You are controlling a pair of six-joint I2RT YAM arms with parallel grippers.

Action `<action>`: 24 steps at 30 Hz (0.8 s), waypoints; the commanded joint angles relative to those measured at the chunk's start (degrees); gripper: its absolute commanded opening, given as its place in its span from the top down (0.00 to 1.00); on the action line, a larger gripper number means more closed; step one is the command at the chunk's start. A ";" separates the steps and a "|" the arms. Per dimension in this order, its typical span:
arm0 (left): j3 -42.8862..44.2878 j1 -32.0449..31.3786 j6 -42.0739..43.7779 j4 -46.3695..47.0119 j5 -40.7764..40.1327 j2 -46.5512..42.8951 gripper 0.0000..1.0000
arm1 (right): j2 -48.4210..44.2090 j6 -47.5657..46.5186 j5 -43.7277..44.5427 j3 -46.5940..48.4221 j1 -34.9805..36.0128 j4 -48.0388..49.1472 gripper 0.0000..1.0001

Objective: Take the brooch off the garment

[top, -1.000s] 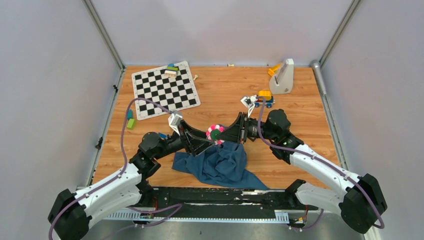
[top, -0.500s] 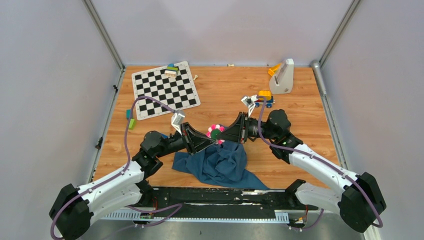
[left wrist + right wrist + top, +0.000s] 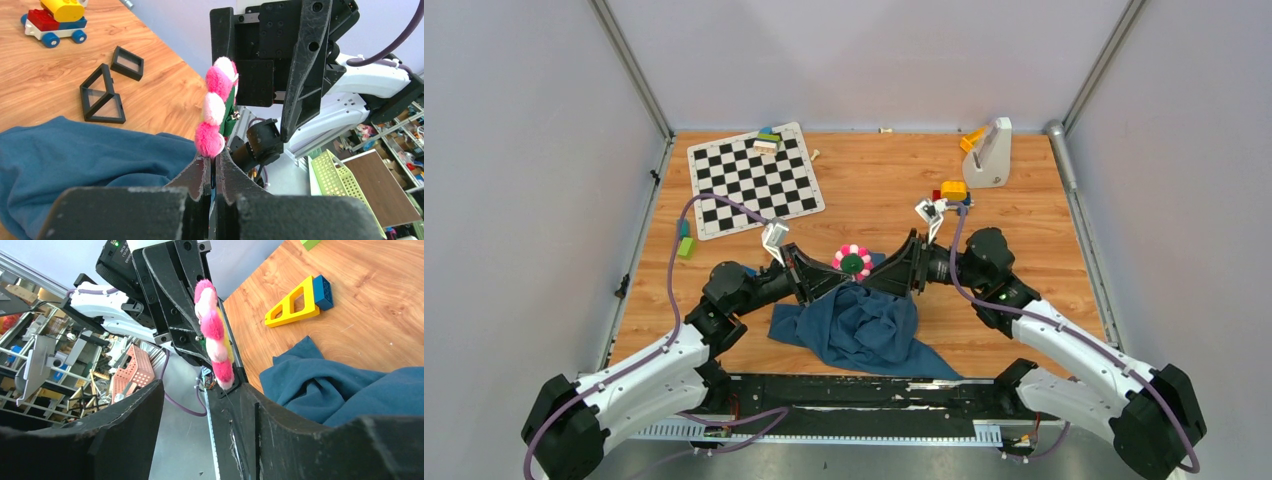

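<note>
Near one garment [image 3: 859, 325], one brooch [image 3: 854, 262]

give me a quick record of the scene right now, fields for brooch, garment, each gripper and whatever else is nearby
brooch: on edge above the garment, between the two grippers
garment: crumpled in folds below the brooch
left gripper: shut on the brooch's lower edge
right gripper: open, jaws apart beside the brooch
brooch free of cloth: yes
nearby: toy car, black frames, chessboard

left tool [image 3: 212, 170] clamped onto brooch [image 3: 216, 112], right tool [image 3: 197, 386] released
</note>
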 commanded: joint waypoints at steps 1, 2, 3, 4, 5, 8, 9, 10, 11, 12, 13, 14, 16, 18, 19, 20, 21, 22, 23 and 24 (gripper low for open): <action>0.58 0.30 -1.46 1.48 -0.20 -0.58 1.00 | -3.12 -4.47 3.77 -1.03 0.24 -3.58 0.42; 0.64 0.30 -1.92 1.77 -0.08 -0.51 1.00 | -3.58 -5.24 5.11 -1.55 0.25 -4.29 0.43; 0.71 0.30 -2.43 1.84 -0.01 -0.46 1.00 | -3.90 -6.04 5.99 -2.11 0.25 -4.65 0.44; 0.83 0.30 -2.69 2.06 0.13 -0.33 1.00 | -4.06 -6.60 6.57 -2.69 0.25 -4.86 0.44; 0.85 0.30 -3.26 2.25 0.22 -0.28 1.00 | -4.21 -7.11 7.08 -3.18 0.25 -4.81 0.44; 0.91 0.30 -4.77 3.89 1.06 0.50 1.00 | -3.62 -8.34 8.54 -4.69 0.30 -4.01 0.44; 0.98 0.30 -5.65 4.26 1.26 0.75 1.00 | -3.32 -8.67 8.76 -5.02 0.34 -3.49 0.44; 1.03 0.30 -6.06 4.97 1.76 1.38 1.00 | -2.86 -8.97 8.96 -5.17 0.46 -3.06 0.43; 1.04 0.30 -6.87 5.97 2.01 1.72 1.00 | -2.23 -9.29 9.23 -5.06 0.67 -2.66 0.43; 0.93 0.30 -7.33 6.44 2.52 2.48 1.00 | -1.64 -9.59 9.62 -4.92 0.95 -2.24 0.43; 0.95 0.30 -8.07 7.52 2.74 2.88 1.00 | -0.97 -9.90 10.04 -4.62 1.41 -2.07 0.42; 0.78 0.30 -8.41 8.18 3.12 3.52 1.00 | -0.16 -10.13 10.25 -4.22 1.83 -1.77 0.42; 0.64 0.30 -9.23 9.75 3.48 4.57 1.00 | 1.30 -10.42 10.37 -3.41 2.75 -1.17 0.42; 0.62 0.30 -9.49 10.29 3.61 5.14 1.00 | 1.88 -10.43 9.97 -2.96 3.54 -0.29 0.42; 0.61 0.30 -9.49 10.39 3.59 5.27 1.00 | 2.01 -10.39 9.87 -2.79 3.85 -0.08 0.42; 0.61 0.30 -9.47 10.37 3.58 5.41 1.00 | 1.86 -10.29 9.62 -2.71 4.00 0.03 0.42; 0.61 0.30 -9.28 10.17 3.48 5.45 1.00 | 1.69 -10.10 9.45 -2.79 4.03 0.14 0.42; 0.61 0.27 -9.19 10.04 3.37 5.41 1.00 | 1.17 -10.00 9.28 -2.94 4.03 0.16 0.42; 0.61 0.29 -8.95 9.58 3.30 5.33 1.00 | 0.63 -9.83 9.14 -3.15 3.99 0.29 0.42; 0.61 0.29 -8.85 9.35 3.17 5.32 1.00 | 0.00 -9.71 9.03 -3.43 4.03 0.46 0.42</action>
